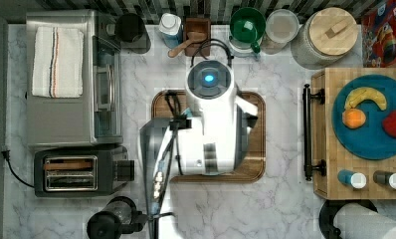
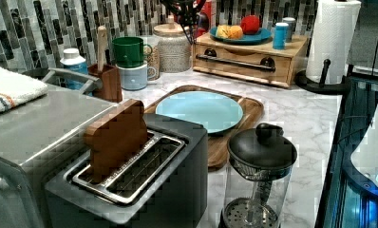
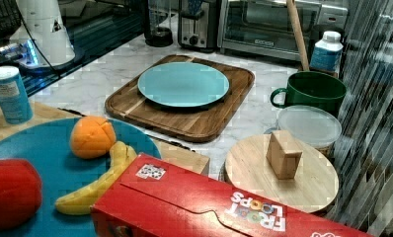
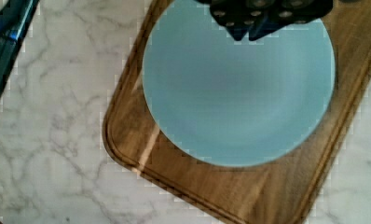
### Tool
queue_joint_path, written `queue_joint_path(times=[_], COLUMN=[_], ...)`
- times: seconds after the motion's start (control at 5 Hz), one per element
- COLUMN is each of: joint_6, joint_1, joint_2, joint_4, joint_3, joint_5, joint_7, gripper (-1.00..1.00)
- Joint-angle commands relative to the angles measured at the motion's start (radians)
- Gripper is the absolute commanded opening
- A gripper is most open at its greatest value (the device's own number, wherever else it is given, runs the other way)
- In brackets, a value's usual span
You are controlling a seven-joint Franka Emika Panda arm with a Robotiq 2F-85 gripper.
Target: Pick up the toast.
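Standing upright in the toaster [image 2: 130,180] slot nearest the oven [image 1: 74,79], toast [image 2: 116,138] with its long axis along the slot. Hanging above the blue plate [image 4: 239,88] on the wooden board [image 4: 127,140], well apart from the toaster across bare marble: gripper [image 4: 263,16], nearly closed. Open room above the slice.

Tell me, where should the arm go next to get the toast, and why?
Probably sideways toward the black two-slot toaster: the wrist view looks down on the round light-blue plate, while the brown slice of toast stands upright in the toaster's slot, untouched, off toward the top view's left.
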Motion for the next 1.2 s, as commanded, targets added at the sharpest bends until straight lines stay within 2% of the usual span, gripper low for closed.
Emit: queue_joint_path(times=[0.2,0.8,1.0,1.2], joint_6=[0.041,-0.017,-0.03,-0.011], joint_1=[0.103,0.121,0.136,0.136], joint_2=[-0.074,-0.057,-0.047,-0.06], joint_4=[0.075,0.149,0.187,0.182], joint_3=[0.115,0.247,0.279,0.317], joint_5=[0.055,0.11,0.133,0.17], joint_7=[0.306,0.542,0.619,0.675], gripper=[-1.0,-1.0,1.0,1.0])
